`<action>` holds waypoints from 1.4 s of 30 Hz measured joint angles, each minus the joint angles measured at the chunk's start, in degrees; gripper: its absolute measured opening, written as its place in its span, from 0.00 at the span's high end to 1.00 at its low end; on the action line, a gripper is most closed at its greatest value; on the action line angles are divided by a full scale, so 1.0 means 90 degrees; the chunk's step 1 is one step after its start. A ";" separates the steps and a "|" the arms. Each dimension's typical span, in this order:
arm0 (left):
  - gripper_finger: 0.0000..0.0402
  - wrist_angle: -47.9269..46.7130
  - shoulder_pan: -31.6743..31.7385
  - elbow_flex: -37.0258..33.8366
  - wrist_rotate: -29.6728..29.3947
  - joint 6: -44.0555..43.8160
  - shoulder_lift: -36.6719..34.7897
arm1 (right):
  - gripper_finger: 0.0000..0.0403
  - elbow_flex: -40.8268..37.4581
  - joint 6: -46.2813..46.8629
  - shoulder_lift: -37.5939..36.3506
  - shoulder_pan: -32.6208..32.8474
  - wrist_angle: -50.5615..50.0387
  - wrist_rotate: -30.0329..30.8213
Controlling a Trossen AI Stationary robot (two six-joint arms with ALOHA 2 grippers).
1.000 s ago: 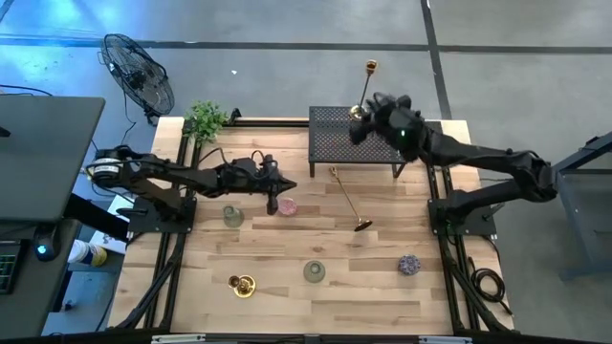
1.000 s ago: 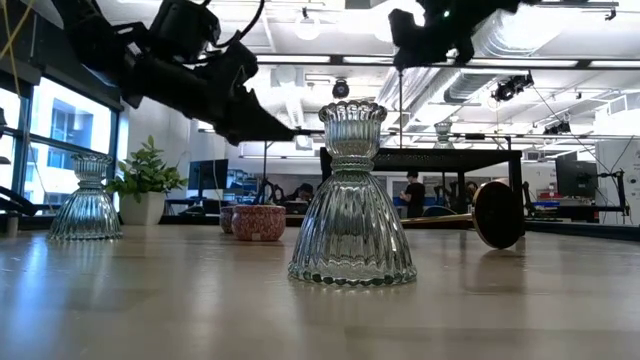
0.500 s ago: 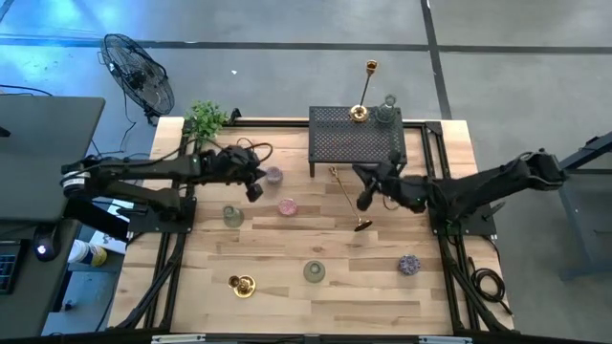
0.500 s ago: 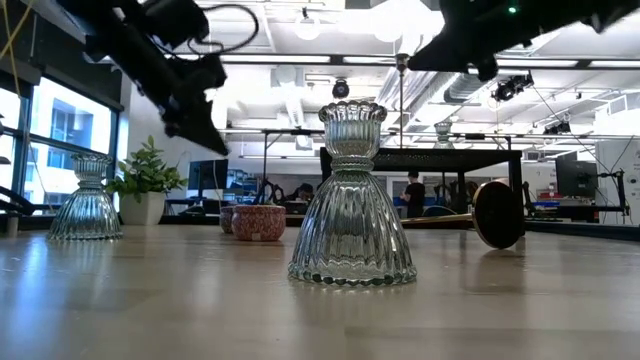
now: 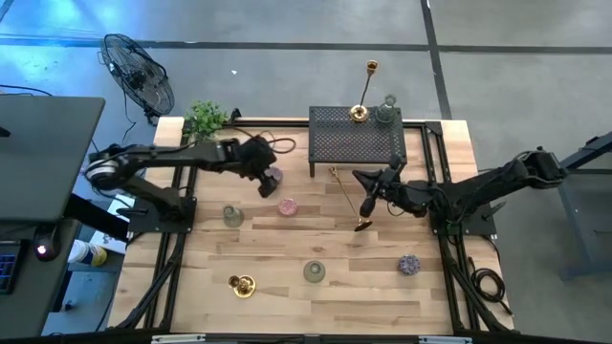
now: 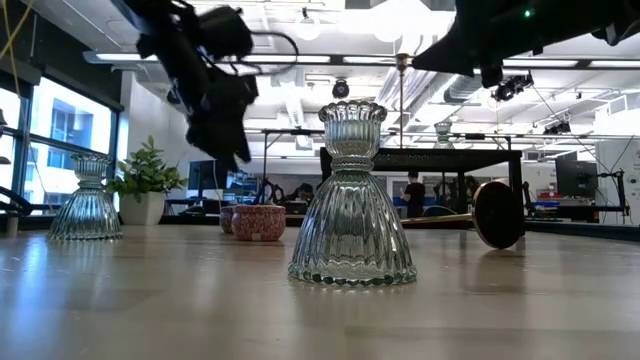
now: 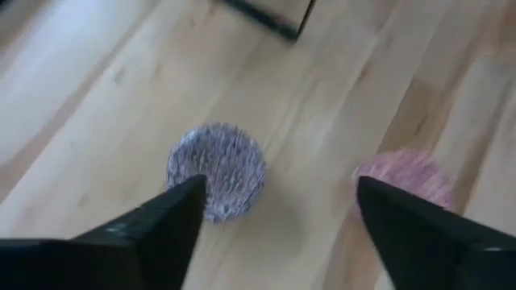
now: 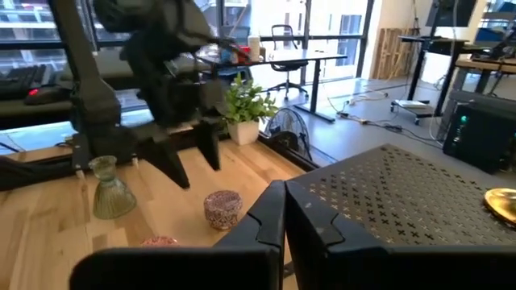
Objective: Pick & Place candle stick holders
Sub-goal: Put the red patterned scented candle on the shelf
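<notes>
left gripper [image 5: 265, 182] moved over purple cup [image 5: 273, 176], right gripper [image 5: 366, 203] lowered

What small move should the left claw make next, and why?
Probably lower straight down: the left claw is open above the purple cup, which sits near one finger, not centred, so a slight shift toward it first seems wise. The pink cup lies beside.

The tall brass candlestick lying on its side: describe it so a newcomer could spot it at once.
Start at the black metal mesh rack at the table's far edge. Just in front of it, a slender tall brass candlestick lies flat on the wood, its round base toward the near side, below the right gripper. Its twin stands upright on the rack; this one is toppled.
</notes>
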 joint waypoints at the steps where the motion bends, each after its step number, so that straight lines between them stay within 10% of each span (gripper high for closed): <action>1: 0.15 0.0016 -0.0002 0.0084 0.0002 0.0094 0.0154 | 1.00 0.0000 0.0000 0.0000 0.0000 0.0000 -0.0013; 32: 0.03 0.0489 0.0449 0.0133 -0.0250 0.1062 0.1425 | 1.00 0.0007 -0.0100 0.0002 -0.0002 -0.0033 -0.0069; 42: 0.16 0.0572 0.0359 0.0133 -0.0580 0.1110 0.1429 | 1.00 0.0007 -0.0119 0.0002 -0.0002 -0.0036 -0.0050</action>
